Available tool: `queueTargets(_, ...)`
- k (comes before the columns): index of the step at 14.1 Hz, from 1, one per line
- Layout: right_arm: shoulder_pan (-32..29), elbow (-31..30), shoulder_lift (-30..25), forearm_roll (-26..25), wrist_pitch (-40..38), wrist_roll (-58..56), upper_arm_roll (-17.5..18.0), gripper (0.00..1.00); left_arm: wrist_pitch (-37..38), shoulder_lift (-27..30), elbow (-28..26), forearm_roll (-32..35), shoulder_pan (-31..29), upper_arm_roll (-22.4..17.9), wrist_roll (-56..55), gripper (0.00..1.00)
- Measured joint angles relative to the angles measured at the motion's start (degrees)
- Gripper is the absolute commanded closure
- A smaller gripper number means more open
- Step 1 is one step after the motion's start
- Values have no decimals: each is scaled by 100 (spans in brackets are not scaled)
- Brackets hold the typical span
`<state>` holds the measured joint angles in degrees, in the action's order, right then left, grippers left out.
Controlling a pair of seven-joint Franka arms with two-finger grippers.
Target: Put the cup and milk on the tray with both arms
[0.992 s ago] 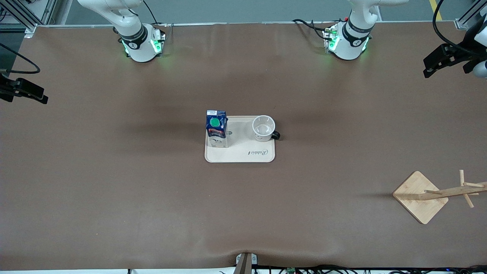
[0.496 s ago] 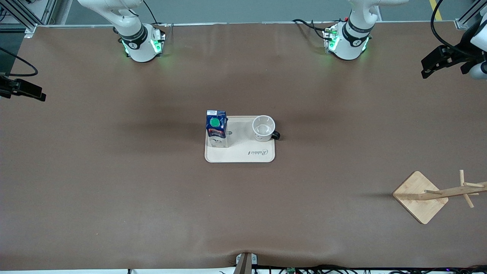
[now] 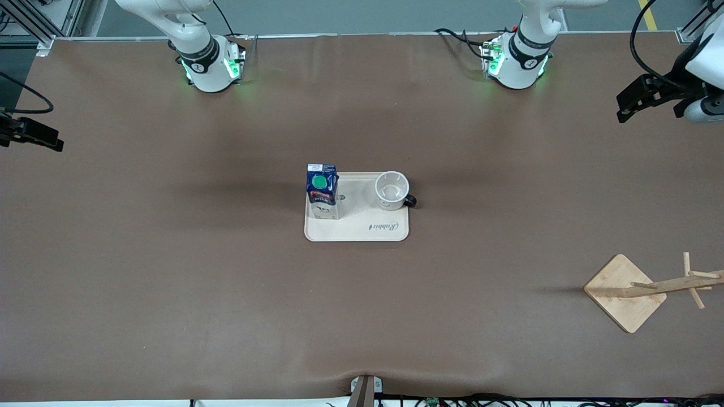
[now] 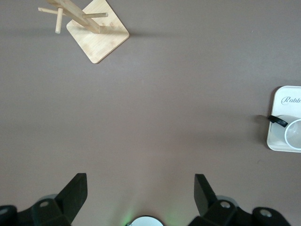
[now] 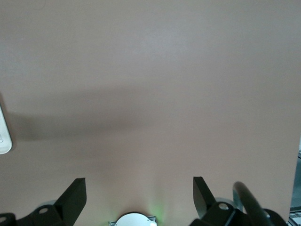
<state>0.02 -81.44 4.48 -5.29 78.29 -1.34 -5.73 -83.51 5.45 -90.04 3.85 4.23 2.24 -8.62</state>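
Table cover [image 3: 169,254] – brown, matt, looking like smooth sheet with faint ripples at the near edge. Tray [image 3: 362,232] – cream, smooth, showing a satin plastic-like finish. Milk [image 3: 322,192] – printed carton, appearing as glossy coated paper, cap looking plastic. Cup [image 3: 391,190] – white, glossy, enamel-like. Stand [image 3: 625,293] – pale bare wood, matt. Arm bases [image 3: 210,65] – glossy white casing.

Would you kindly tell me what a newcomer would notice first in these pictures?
The tray mid-table draws the eye, with the milk and the cup standing on it. Both arms are pulled back: left gripper and right gripper hang open over the table's ends. A wooden stand sits nearer the camera.
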Motion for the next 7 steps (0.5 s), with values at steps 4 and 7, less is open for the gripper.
queueTargets(4,-1,197,-9,-282,-25,0,-6,0,-114,67,-134,-132,-3,1,0,0)
queueTargets(7,-1,209,-9,-290,-128,0,-6,0,-152,68,-135,-168,-11,1,0,0)
